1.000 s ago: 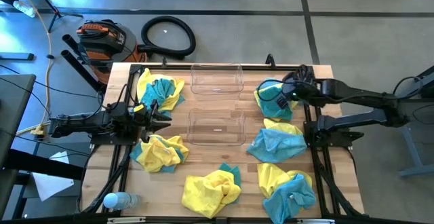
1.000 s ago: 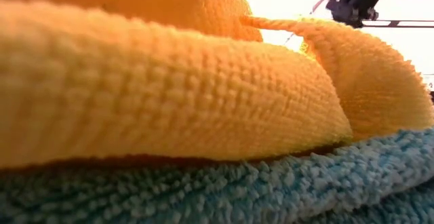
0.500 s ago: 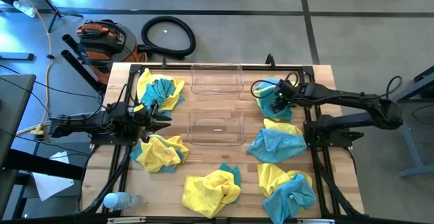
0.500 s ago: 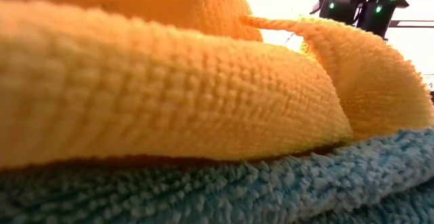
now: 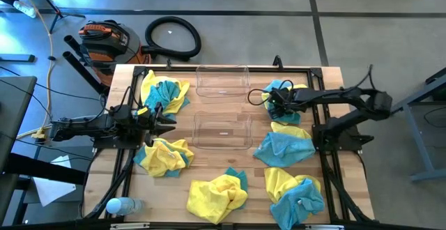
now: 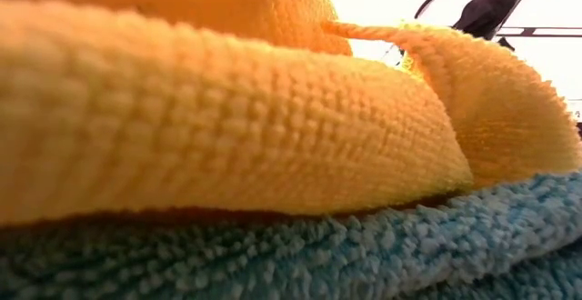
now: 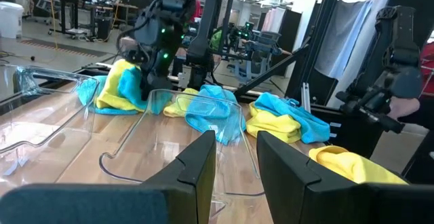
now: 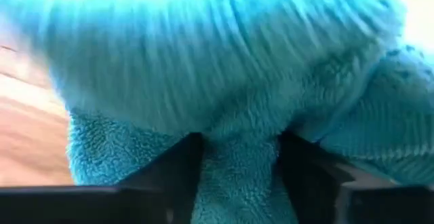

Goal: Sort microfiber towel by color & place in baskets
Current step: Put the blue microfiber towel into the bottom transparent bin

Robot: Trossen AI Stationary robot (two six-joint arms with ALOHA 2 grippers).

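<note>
Right tool (image 5: 274, 103) is set on the far right towel pile, its fingers (image 8: 178, 166) closing on a fold of turquoise towel (image 8: 237, 95). Left tool (image 5: 167, 120) waits, fingers apart, empty, beside the near basket (image 5: 222, 130). Bench (image 5: 258, 185) carries both clear baskets mid-bench and six yellow-and-turquoise towel heaps around them; far basket (image 5: 223, 81) lies beside the far right pile.

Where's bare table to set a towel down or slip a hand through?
Free wood: between the near basket and the front yellow pile, and the narrow strip between the two baskets, far one at. Both baskets look empty. Crowded: the left side with towel heaps and the left gripper; the right side, where the right gripper works a blue towel.
</note>
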